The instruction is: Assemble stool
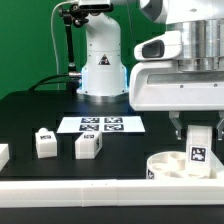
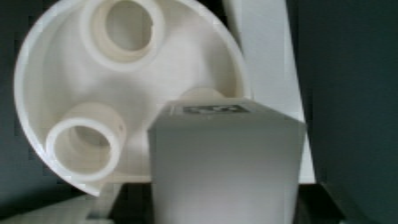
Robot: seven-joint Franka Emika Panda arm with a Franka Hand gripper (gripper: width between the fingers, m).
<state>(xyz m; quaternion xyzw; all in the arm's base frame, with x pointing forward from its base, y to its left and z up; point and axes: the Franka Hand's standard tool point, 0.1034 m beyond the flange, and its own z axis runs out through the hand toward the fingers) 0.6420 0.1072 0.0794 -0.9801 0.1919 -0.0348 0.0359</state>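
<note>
The round white seat (image 1: 172,164) lies at the front of the exterior view's right, against the white rail. In the wrist view the seat (image 2: 169,85) shows its underside with two round sockets. My gripper (image 1: 197,132) is shut on a white block leg (image 1: 198,148) with a black-and-white tag, holding it upright in the seat. The leg (image 2: 228,160) fills the near part of the wrist view, and a dark finger (image 2: 338,205) shows beside it. Two more legs (image 1: 44,141) (image 1: 88,144) lie on the black table to the exterior view's left.
The marker board (image 1: 101,125) lies flat in the table's middle. A white border rail (image 1: 70,191) runs along the front edge. A white part (image 1: 3,154) sits at the exterior view's far left edge. The robot base (image 1: 101,60) stands at the back.
</note>
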